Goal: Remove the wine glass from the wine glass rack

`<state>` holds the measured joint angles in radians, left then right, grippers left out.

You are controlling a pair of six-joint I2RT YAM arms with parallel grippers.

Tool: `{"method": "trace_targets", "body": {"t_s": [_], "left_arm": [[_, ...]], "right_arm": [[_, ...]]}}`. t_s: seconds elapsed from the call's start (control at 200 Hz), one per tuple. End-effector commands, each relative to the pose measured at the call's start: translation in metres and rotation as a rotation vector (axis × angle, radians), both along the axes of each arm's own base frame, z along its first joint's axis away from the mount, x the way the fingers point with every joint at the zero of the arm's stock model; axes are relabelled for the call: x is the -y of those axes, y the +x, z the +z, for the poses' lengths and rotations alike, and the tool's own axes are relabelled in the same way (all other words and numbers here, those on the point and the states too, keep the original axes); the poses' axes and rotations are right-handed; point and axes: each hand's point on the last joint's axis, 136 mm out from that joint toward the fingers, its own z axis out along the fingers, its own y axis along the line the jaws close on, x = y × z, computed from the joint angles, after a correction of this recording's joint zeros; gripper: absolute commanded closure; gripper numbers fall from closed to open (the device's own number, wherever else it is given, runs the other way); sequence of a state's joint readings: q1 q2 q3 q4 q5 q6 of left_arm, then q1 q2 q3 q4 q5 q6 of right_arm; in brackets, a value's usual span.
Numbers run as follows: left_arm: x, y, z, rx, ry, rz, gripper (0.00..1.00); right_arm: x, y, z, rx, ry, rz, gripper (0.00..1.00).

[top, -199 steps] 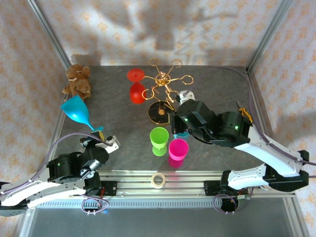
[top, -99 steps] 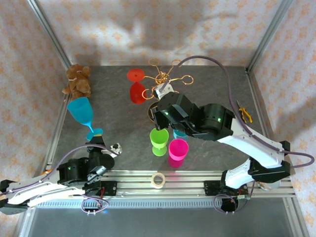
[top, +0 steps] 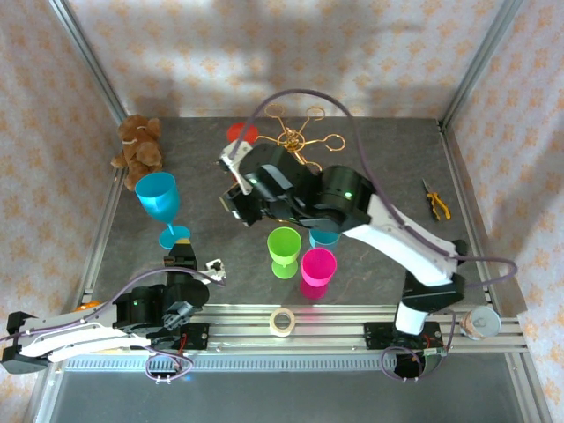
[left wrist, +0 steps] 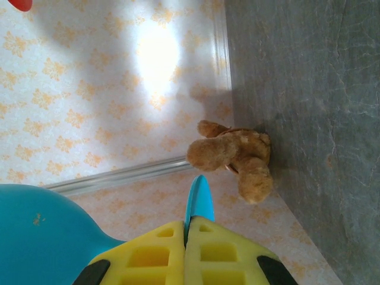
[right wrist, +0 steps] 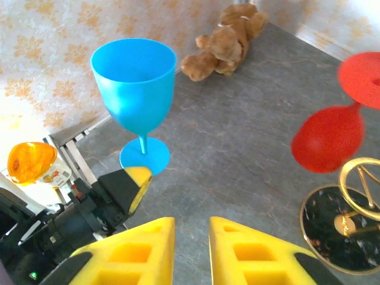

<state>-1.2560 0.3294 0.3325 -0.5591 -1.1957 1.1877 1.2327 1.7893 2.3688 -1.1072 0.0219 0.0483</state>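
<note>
We see the left gripper [left wrist: 185, 231] closed on the foot of the blue wine glass [top: 159, 196], which is upright and well apart from the wine glass rack [top: 300, 138]. The right gripper [right wrist: 191, 222], jaws slightly parted and empty, hovers near the red wine glass [right wrist: 328, 138], which hangs inverted at the rack.

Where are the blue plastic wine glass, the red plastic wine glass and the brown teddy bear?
blue plastic wine glass [right wrist: 135, 89]: right wrist view, bowl.
red plastic wine glass [right wrist: 328, 138]: right wrist view, bowl.
brown teddy bear [right wrist: 227, 41]: right wrist view, body.
</note>
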Motion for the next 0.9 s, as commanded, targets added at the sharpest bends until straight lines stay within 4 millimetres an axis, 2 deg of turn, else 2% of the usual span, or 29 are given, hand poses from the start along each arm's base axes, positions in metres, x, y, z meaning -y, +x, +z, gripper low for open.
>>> {"method": "trace_targets", "body": {"t_s": [0.0, 0.18, 0.38, 0.43, 0.656, 0.896], "left_arm": [[-0.002, 0.000, 0.006, 0.026, 0.028, 0.029, 1.00], [0.000, 0.001, 0.004, 0.022, 0.049, 0.027, 1.00], [0.007, 0.002, 0.001, 0.011, 0.103, 0.024, 1.00], [0.008, 0.003, 0.002, 0.013, 0.109, 0.024, 1.00], [0.014, 0.003, 0.001, 0.010, 0.132, 0.016, 1.00], [0.020, 0.003, -0.002, 0.004, 0.164, 0.001, 1.00]], "right_arm": [[-0.017, -0.007, -0.006, 0.005, -0.048, 0.097, 0.67], [-0.051, -0.015, 0.000, 0.001, 0.020, 0.212, 0.45], [-0.076, -0.022, -0.009, 0.000, 0.034, 0.304, 0.35], [-0.082, -0.022, -0.011, 0.003, 0.037, 0.318, 0.29], [-0.100, -0.018, -0.008, 0.045, 0.072, 0.351, 0.23], [-0.112, -0.004, -0.010, 0.071, 0.092, 0.347, 0.21]]}}
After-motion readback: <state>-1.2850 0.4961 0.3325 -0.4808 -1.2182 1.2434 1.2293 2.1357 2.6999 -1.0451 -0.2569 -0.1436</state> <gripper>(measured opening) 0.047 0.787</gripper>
